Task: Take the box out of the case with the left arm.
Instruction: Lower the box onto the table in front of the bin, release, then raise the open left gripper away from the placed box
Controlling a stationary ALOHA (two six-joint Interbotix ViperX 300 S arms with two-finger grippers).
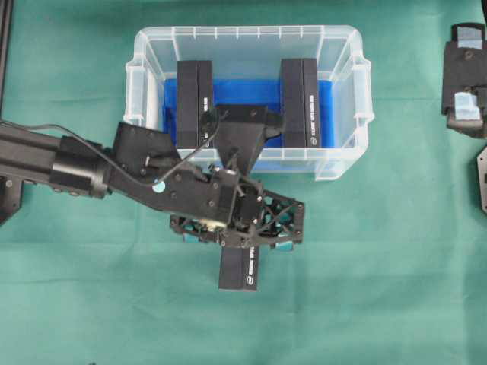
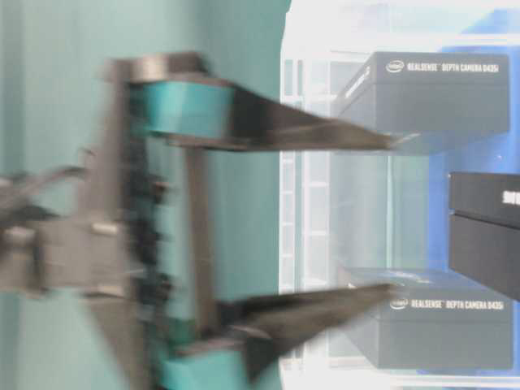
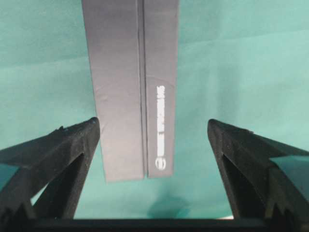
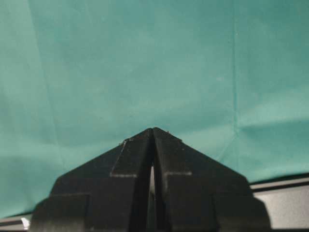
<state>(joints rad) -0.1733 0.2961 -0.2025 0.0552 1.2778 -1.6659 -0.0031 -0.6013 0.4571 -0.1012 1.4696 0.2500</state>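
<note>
Left fingers (image 3: pixel 53 159) wide, clear of box (image 3: pixel 133 87)

Teal-green cloth (image 1: pixel 380 289) covers whole table, lightly creased, evenly lit.

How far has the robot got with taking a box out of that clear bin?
Mostly done: one black box lies on the green cloth outside the case. The left hand hangs over it with jaws wide apart, touching nothing. Two more boxes sit inside the case. The right hand is shut, off to the side. All that seems left is pulling the arm clear.
</note>
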